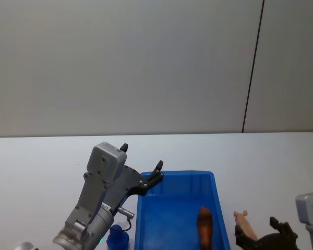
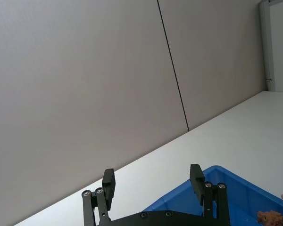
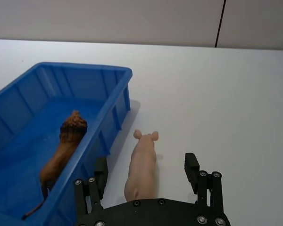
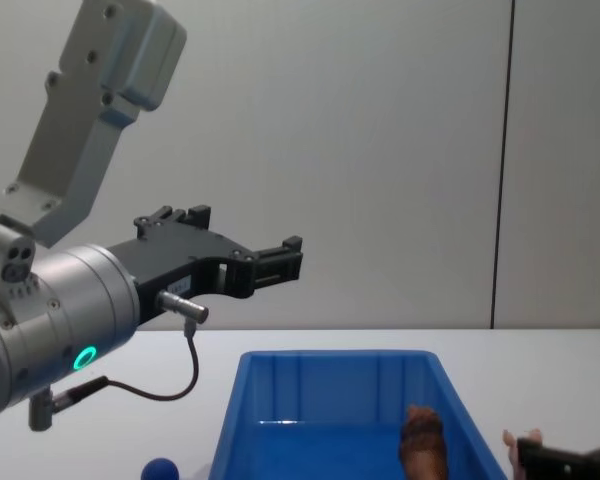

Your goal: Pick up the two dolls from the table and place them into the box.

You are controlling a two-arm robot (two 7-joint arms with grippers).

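The right pincer [image 3: 146,160] hangs low over the counter [image 3: 217,94] with its jaws spread wide. The pink pig doll [image 3: 142,165] lies between the two fingers with a gap on each side. The pig rests on the counter, just beside the outer right wall of the box [image 3: 85,68], its snout pointing away from the pincer. The brown doll [image 3: 66,141] lies on the floor of the box, close to that same wall. The left pincer [image 2: 152,172] is raised in the air above the far left corner of the box, jaws parted and holding nothing. A blue object with a rounded knob on top sits on the counter just left of the box.
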